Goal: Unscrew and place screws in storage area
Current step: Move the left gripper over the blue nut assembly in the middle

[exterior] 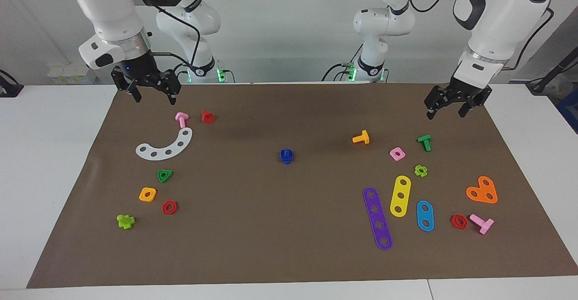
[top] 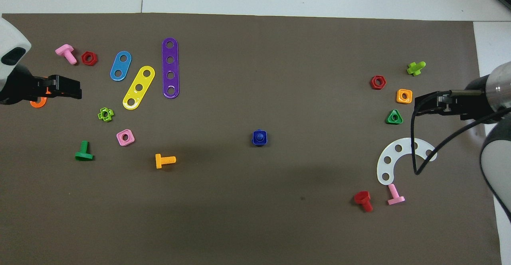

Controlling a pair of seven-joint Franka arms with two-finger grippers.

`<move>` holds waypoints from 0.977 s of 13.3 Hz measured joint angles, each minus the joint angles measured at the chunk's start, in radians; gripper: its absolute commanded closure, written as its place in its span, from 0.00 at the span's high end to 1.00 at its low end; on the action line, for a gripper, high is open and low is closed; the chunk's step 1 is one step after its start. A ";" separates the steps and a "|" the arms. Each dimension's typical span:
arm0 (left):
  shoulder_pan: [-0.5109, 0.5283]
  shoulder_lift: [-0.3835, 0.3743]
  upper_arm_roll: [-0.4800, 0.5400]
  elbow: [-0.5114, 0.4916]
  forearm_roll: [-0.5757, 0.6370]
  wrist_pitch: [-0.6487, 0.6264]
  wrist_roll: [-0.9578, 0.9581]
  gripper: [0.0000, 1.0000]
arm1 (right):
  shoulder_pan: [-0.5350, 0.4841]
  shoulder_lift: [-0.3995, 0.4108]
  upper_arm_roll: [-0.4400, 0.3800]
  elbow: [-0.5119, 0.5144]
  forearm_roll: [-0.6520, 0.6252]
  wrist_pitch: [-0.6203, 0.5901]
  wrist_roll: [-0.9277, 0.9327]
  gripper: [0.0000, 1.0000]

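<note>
– In the middle of the bench (exterior: 289, 264)?
– Blue screw (exterior: 286, 156), standing alone in its blue square nut. Well apart from everything else.
– Over at the right arm's end?
– Right claw (exterior: 152, 93) up in the air over the brown mat, near a green triangle nut and an orange square nut. Fingers apart, nothing between them. Just past a pink screw and a red screw, a white curved plate (exterior: 165, 145), then the green triangle nut (exterior: 165, 175), the orange square nut (exterior: 147, 194), a red hex nut (exterior: 170, 207).
– And at the left arm's end?
– Orange screw (exterior: 361, 138), pink square nut (exterior: 397, 154), green screw (exterior: 424, 142). Purple strip (exterior: 377, 218), yellow strip (exterior: 400, 195) and blue oval plate (exterior: 425, 215) side by side. Left claw (exterior: 445, 109) up high, over the mat. Fingers apart too, holding nothing.
</note>
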 measured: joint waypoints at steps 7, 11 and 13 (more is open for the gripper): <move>-0.008 -0.006 -0.013 -0.018 0.000 0.001 0.038 0.96 | 0.001 0.000 0.001 0.000 0.000 0.000 0.000 1.00; -0.132 -0.006 -0.025 -0.060 -0.001 0.045 -0.025 0.96 | 0.001 0.000 0.001 0.000 0.000 0.000 0.000 1.00; -0.210 0.014 -0.029 -0.075 -0.021 0.098 -0.121 0.96 | 0.001 0.000 0.001 0.000 0.000 0.000 0.000 1.00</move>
